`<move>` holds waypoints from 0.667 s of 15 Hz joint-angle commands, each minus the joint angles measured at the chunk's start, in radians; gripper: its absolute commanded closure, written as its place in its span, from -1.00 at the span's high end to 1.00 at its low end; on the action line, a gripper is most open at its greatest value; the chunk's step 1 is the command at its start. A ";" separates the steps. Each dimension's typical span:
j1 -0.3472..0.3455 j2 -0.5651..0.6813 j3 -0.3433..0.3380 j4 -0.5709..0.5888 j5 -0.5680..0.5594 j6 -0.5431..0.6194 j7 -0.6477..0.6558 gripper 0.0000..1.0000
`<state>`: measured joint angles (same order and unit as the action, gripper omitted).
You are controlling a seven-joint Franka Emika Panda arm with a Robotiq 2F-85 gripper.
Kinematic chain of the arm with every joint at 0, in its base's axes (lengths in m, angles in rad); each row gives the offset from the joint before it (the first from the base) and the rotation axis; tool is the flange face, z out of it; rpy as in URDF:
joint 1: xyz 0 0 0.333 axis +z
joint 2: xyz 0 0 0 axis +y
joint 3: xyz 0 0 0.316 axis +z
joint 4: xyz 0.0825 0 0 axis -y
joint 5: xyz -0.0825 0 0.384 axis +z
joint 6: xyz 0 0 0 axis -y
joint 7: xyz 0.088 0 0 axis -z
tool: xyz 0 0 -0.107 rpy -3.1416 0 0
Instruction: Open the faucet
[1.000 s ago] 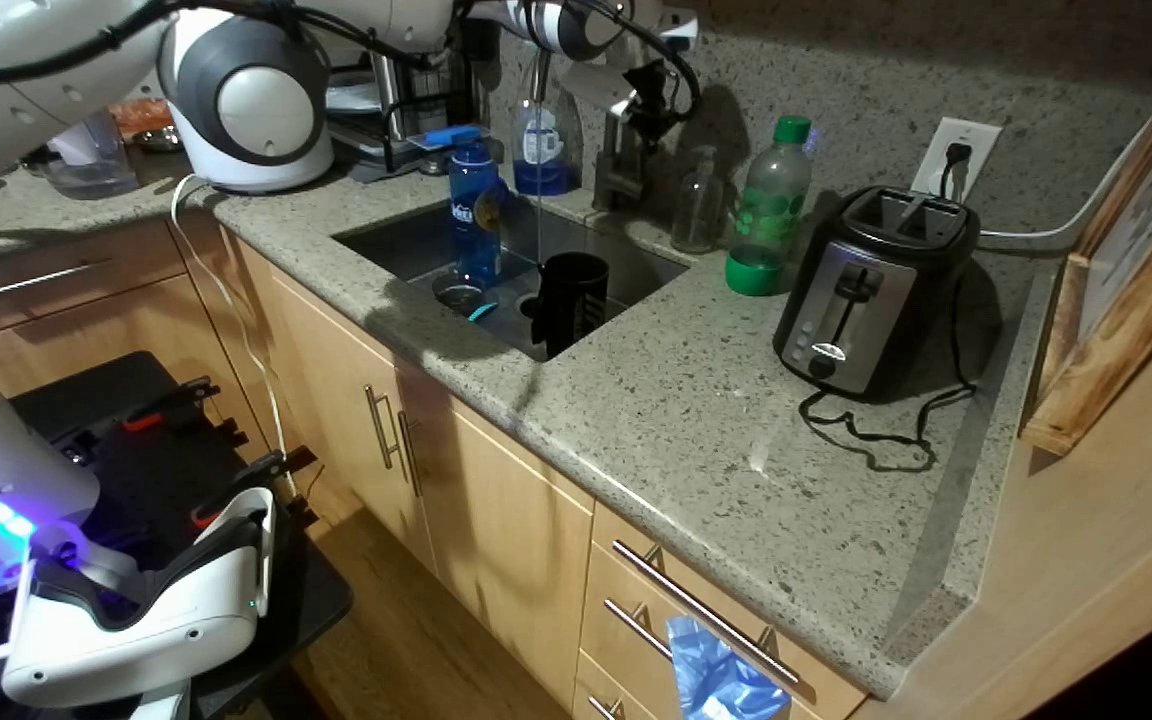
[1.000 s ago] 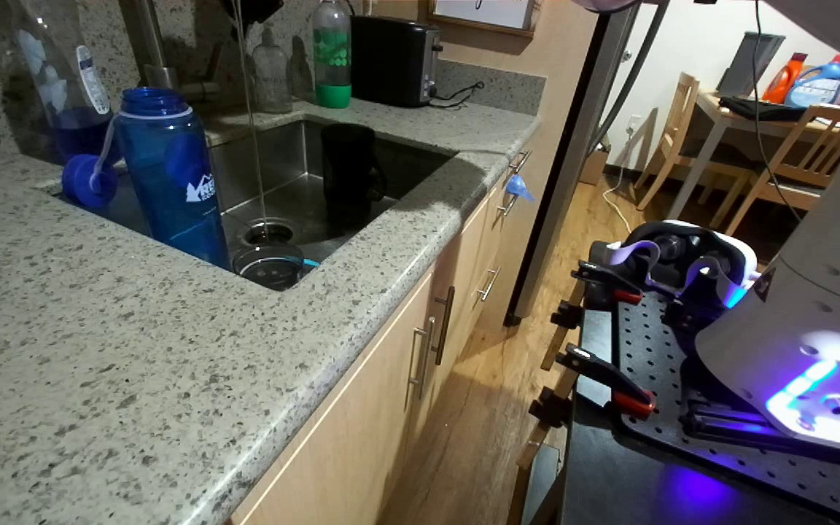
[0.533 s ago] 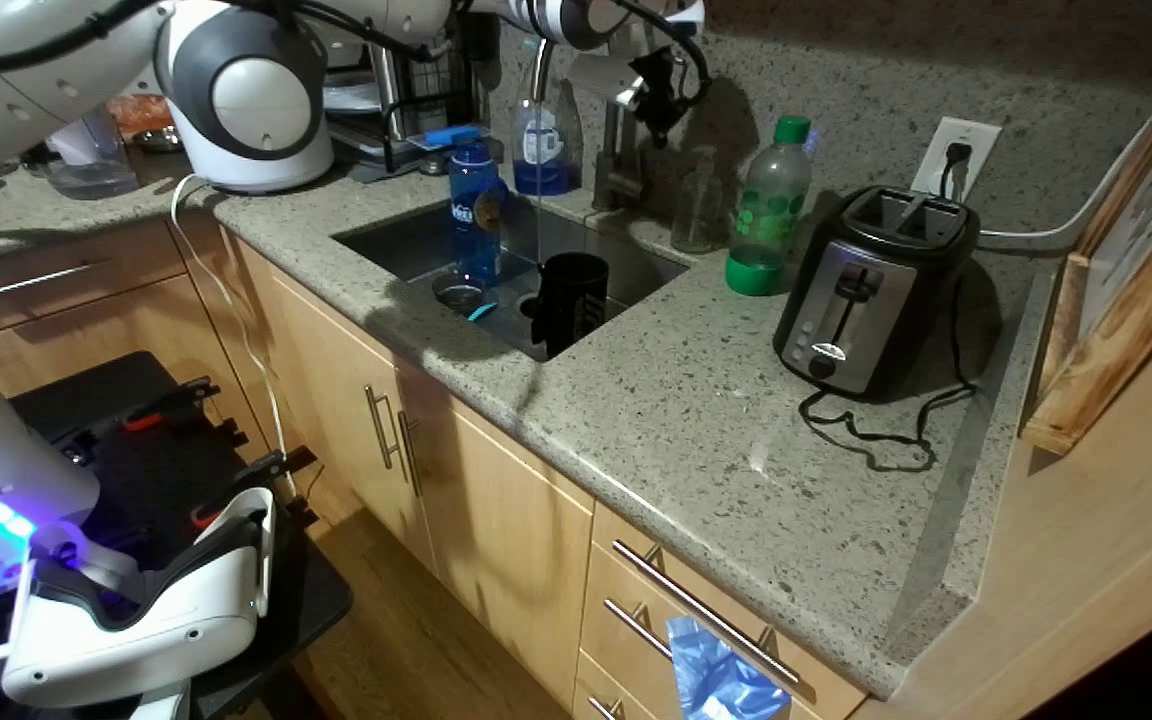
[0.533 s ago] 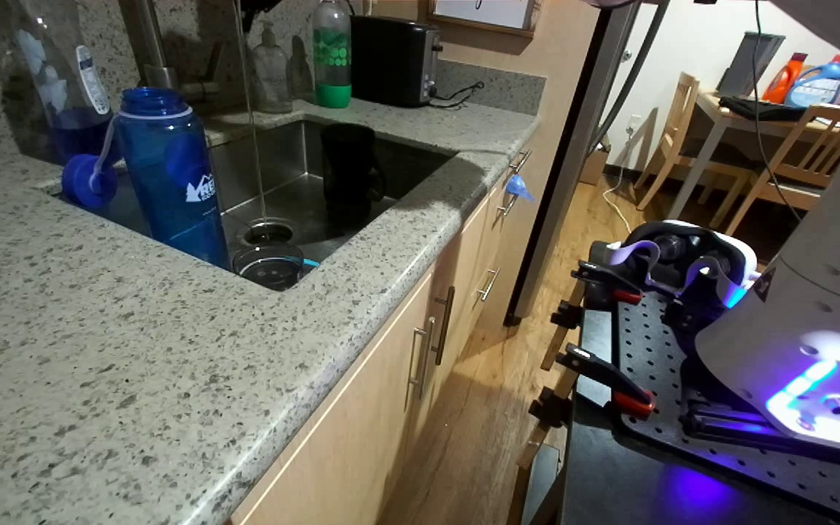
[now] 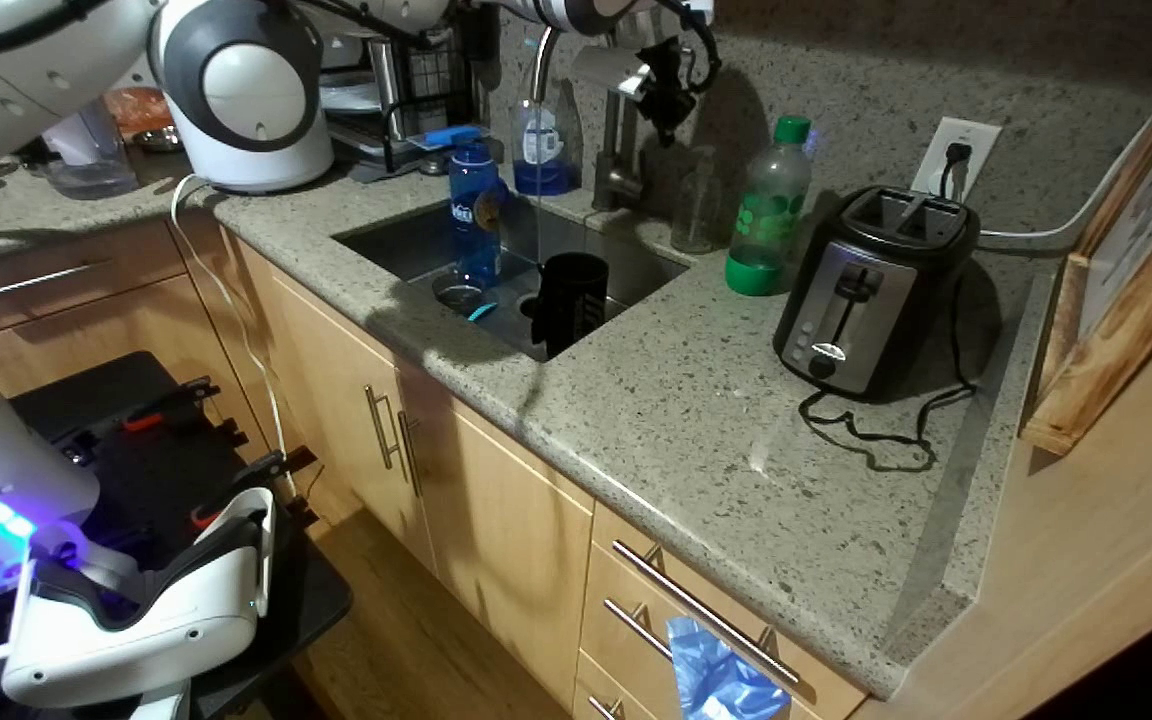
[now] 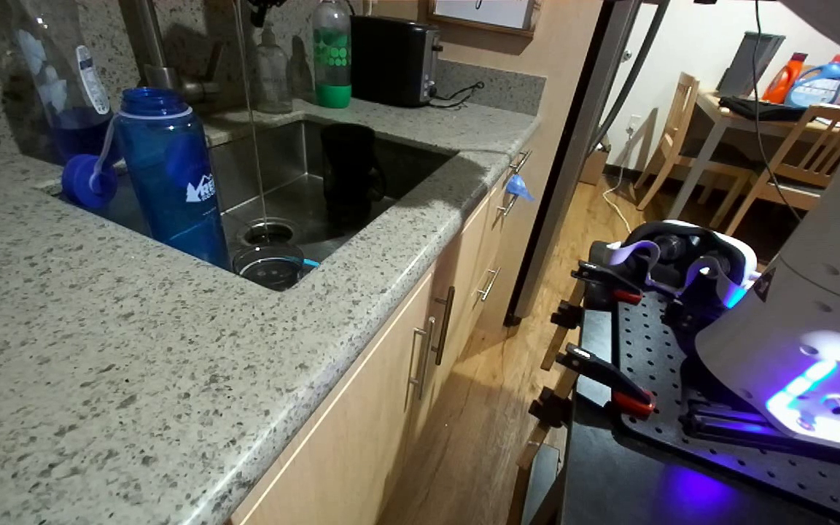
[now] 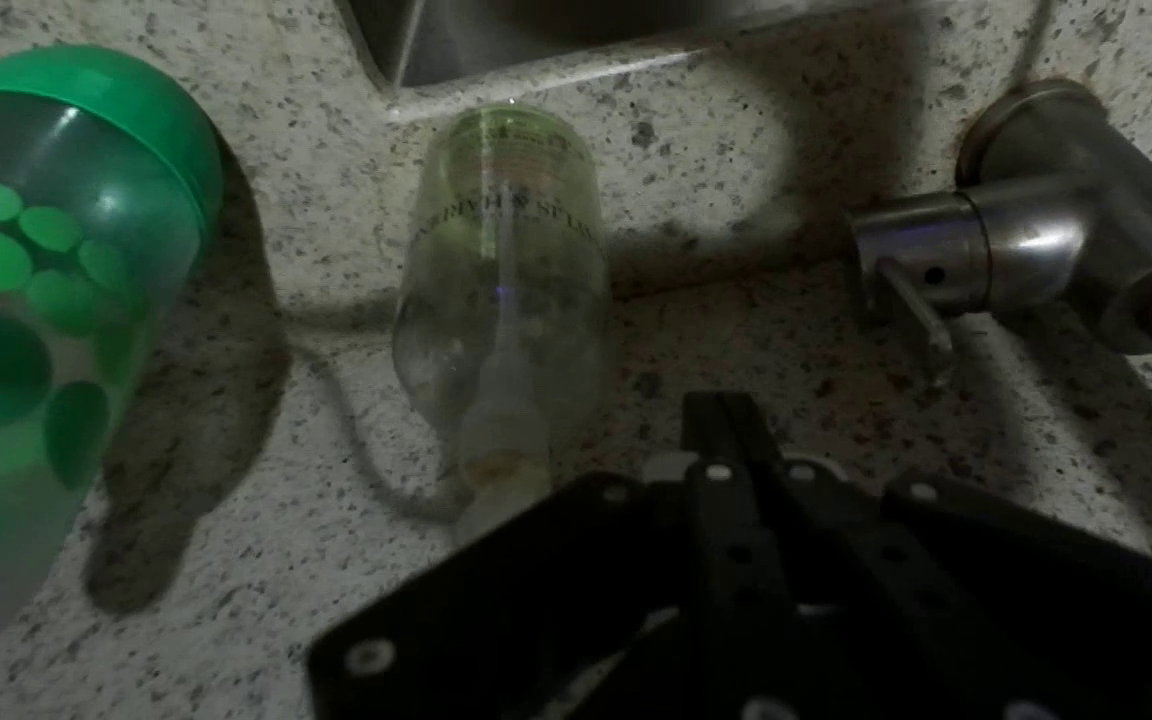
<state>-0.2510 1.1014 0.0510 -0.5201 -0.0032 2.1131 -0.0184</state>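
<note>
The grey metal faucet [image 5: 619,165] stands behind the sink in both exterior views, its arched spout [image 5: 541,68] partly covered by my arm. A thin stream of water [image 6: 254,138] falls from the spout into the sink [image 6: 267,164]. On the right of the wrist view are the faucet body [image 7: 1066,215] and its small lever [image 7: 921,315]. My gripper [image 7: 726,400] is shut with nothing between its fingertips, over the counter between the lever and a clear pump bottle [image 7: 506,260]. The gripper [image 5: 669,135] hangs beside the faucet in an exterior view.
A green bottle [image 5: 766,215] and a toaster [image 5: 866,290] stand to one side of the faucet. A dark mug [image 5: 576,295] and a blue bottle [image 5: 476,215] are in the sink. A bottle of blue liquid [image 5: 542,165] stands behind it.
My gripper has moved away from the faucet, toward the clear pump bottle side. More of the faucet's body and spout now shows. The water stream is seen throughout.
</note>
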 commanded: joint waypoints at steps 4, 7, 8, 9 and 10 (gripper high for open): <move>-0.020 -0.059 -0.003 -0.045 -0.004 -0.103 -0.011 -0.97; -0.019 -0.062 -0.001 -0.054 -0.005 -0.138 -0.013 -0.96; -0.017 -0.063 -0.001 -0.059 -0.005 -0.147 -0.014 -0.96; -0.016 -0.063 -0.002 -0.062 -0.006 -0.154 -0.014 -0.96; -0.016 -0.065 -0.001 -0.065 -0.006 -0.159 -0.017 -0.97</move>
<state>-0.2669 1.0830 0.0510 -0.5258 -0.0032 1.9888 -0.0184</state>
